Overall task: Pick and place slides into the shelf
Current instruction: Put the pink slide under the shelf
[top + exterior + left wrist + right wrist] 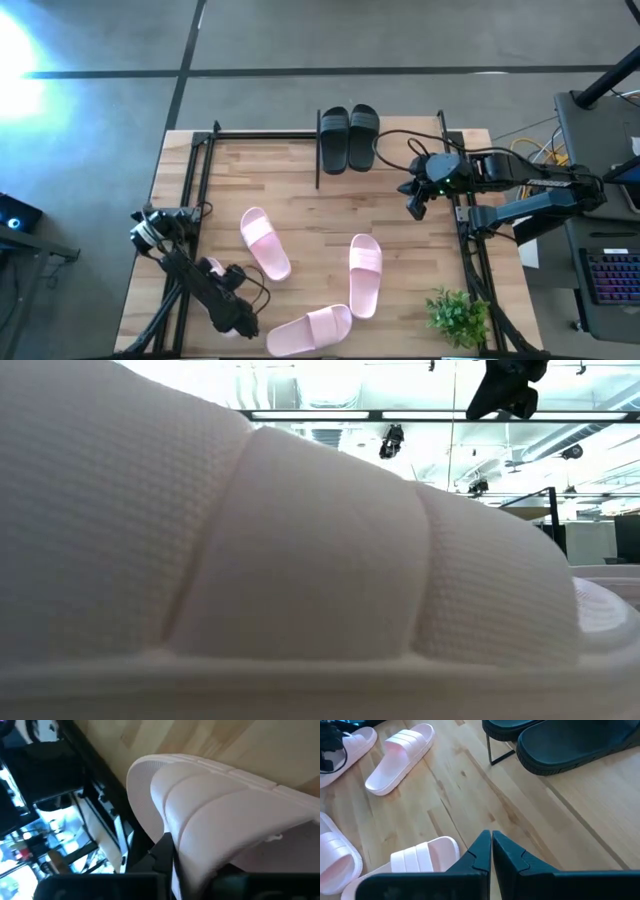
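Two black slides (348, 138) (560, 742) sit side by side on the shelf at the table's far edge, next to its thin black bar (318, 160) (492, 755). Three pale pink slides lie sole-down on the table: one left of centre (265, 243), one right of centre (365, 275), one at the near edge (310, 330). The near-edge one fills the low view (300, 550). My left gripper (213, 270) is by the table's near left corner, shut on a fourth pink slide (210, 815). My right gripper (415, 205) (491, 847) hangs shut and empty above the table's right part, near the black slides. My left gripper is shut on the pale pink slide at the side of its wide strap (182, 845). One dark finger (161, 855) lies against the outer side there, and the slide hides the other finger. The slide is lifted and tilted above the wood by the table's left frame bars.
Black frame bars run along the table's left side (190, 190) and right side (468, 250). A small green plant (458, 312) stands at the near right corner. Bare wood lies between the pink slides and the shelf (300, 190). A keyboard (610, 275) sits off the table's right.
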You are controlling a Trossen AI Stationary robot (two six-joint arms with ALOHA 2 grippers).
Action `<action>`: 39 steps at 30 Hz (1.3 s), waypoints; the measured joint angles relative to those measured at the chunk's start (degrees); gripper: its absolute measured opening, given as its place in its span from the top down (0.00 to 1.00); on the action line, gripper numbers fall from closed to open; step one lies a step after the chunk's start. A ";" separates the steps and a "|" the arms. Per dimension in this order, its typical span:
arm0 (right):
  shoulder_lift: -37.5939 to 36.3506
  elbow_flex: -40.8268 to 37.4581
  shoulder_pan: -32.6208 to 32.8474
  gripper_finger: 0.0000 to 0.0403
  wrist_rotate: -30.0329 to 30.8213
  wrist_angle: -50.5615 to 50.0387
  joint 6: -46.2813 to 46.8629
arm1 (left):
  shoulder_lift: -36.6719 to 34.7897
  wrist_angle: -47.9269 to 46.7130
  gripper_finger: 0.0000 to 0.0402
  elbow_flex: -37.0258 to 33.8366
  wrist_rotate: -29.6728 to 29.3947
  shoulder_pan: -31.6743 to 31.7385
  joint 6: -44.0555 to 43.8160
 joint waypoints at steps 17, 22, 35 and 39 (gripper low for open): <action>-7.20 2.88 0.00 0.98 2.62 2.37 1.17 | -14.04 -4.35 1.00 26.58 -54.47 12.75 26.55; -11.54 3.30 0.00 0.98 8.39 5.19 3.29 | -13.85 7.04 1.00 28.71 -61.46 27.08 53.48; -17.39 3.28 0.00 0.98 18.22 12.49 3.89 | -11.68 70.59 1.00 28.92 -49.28 51.70 101.96; -17.48 3.36 -0.06 0.98 20.64 14.19 4.31 | -7.89 70.62 1.00 30.10 -46.14 54.78 102.25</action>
